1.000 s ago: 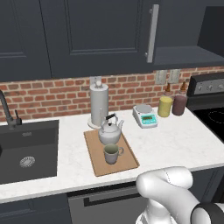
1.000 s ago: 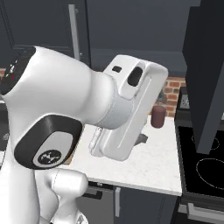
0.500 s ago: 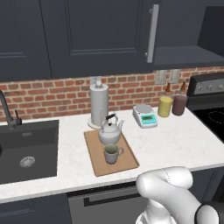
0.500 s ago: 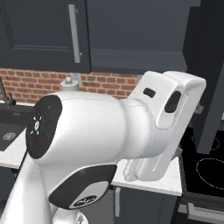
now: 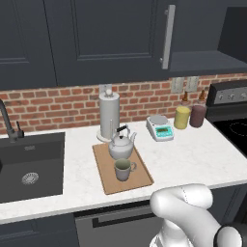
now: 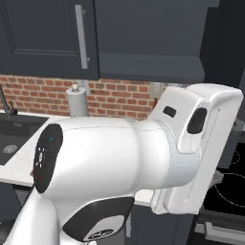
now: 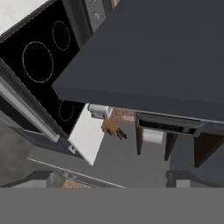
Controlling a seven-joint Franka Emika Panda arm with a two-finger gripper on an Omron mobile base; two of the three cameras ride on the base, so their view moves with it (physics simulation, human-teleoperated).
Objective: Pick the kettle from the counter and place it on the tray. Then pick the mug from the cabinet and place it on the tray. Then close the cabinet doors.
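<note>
The silver-grey kettle (image 5: 121, 144) stands on the far half of the wooden tray (image 5: 103, 170). Just in front of it on the tray sits the grey-beige mug (image 5: 124, 170). Both are on the white counter (image 5: 193, 159). Above, the left cabinet door (image 5: 111, 38) is shut, its silver bar handle (image 5: 167, 36) at its right edge. To the right of it the cabinet stands open, showing its dark inner shelf (image 5: 202, 60) and an open door (image 5: 235, 26) beyond. In the hand view a broad dark navy cabinet panel (image 7: 153, 57) lies close to the camera.
A tall grey paper-towel holder (image 5: 109, 116) stands behind the tray. Right of it are a white scale (image 5: 160, 128), a yellow jar (image 5: 182, 117) and a dark-red jar (image 5: 198, 116). The dark sink (image 5: 29, 166) is at the left, the black stove (image 7: 41, 57) at the right.
In the right base view my arm has swung further right and now covers most of the picture. Kettle, mug, tray and cabinet doors stand as before.
</note>
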